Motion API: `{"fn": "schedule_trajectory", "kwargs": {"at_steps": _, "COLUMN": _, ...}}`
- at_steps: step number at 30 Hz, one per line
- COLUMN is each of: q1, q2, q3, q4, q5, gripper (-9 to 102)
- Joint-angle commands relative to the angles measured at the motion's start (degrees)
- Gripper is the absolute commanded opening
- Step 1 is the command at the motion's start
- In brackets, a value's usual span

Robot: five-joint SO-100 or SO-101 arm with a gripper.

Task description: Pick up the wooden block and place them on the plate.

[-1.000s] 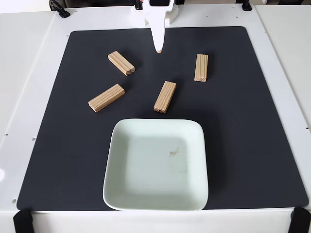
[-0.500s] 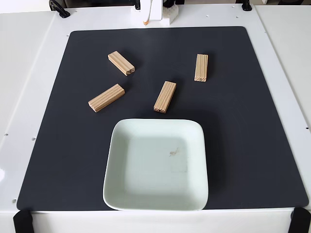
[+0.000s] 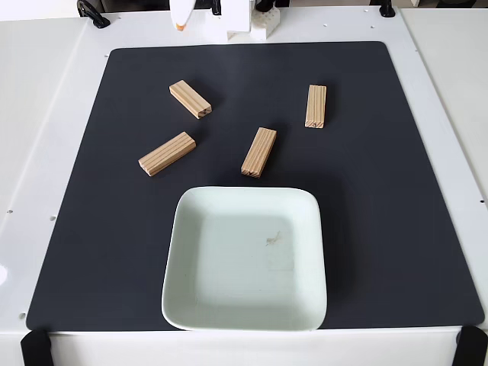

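The fingers show as one white tip with a small orange end at the top edge of the fixed view, so the gripper (image 3: 180, 23) hangs over the white table (image 3: 53, 114) just beyond the far left part of the black mat (image 3: 381, 191); whether the jaws are apart or together cannot be told, and nothing is seen between them. Just right of it stands the white arm base (image 3: 236, 23), also cut by the top edge.

Nearest the gripper is block 1 (image 3: 190, 99), lying flat on the mat at a slant, its long side running from upper left to lower right. Below and left of it lies block 2 (image 3: 167, 153), slanted the other way, apart from block 1. Block 3 (image 3: 259, 152) lies near the mat's middle, leaning slightly right of upright, close to the plate's far rim but not touching it. Block 4 (image 3: 316, 106) lies to the upper right, almost straight up and down in the view, well apart from the rest.

The plate (image 3: 183, 290) sits on the near half of the mat, with a faint mark near its middle and no block in it. All 4 blocks lie on the mat outside it
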State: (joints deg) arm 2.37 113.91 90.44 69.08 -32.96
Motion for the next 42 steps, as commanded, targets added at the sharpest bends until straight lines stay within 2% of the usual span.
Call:
{"fn": "schedule_trajectory", "kwargs": {"at_steps": 1, "q1": 2.64, "q2": -9.4, "q3": -10.46, "q4": 8.61, "q5": -12.57, "gripper": 0}}
{"fn": "schedule_trajectory", "kwargs": {"at_steps": 7, "q1": 10.63, "q2": -22.76, "q3": -18.02, "q4": 10.99, "q5": -24.26, "gripper": 0}}
{"fn": "schedule_trajectory", "kwargs": {"at_steps": 12, "q1": 12.04, "q2": -29.36, "q3": -18.46, "q4": 10.63, "q5": -26.37, "gripper": 2}}
{"fn": "schedule_trajectory", "kwargs": {"at_steps": 18, "q1": 12.57, "q2": -32.7, "q3": -17.93, "q4": 10.55, "q5": -26.81, "gripper": 27}}
{"fn": "schedule_trajectory", "kwargs": {"at_steps": 21, "q1": 12.48, "q2": -33.49, "q3": -17.4, "q4": 10.46, "q5": -26.37, "gripper": 34}}
{"fn": "schedule_trajectory", "kwargs": {"at_steps": 24, "q1": 12.13, "q2": -34.98, "q3": -14.94, "q4": 7.47, "q5": -26.28, "gripper": 35}}
{"fn": "schedule_trajectory", "kwargs": {"at_steps": 31, "q1": 12.13, "q2": -37.18, "q3": -6.06, "q4": -6.42, "q5": -26.63, "gripper": 35}}
{"fn": "schedule_trajectory", "kwargs": {"at_steps": 42, "q1": 8.44, "q2": -41.04, "q3": -4.75, "q4": -7.21, "q5": -23.2, "gripper": 31}}
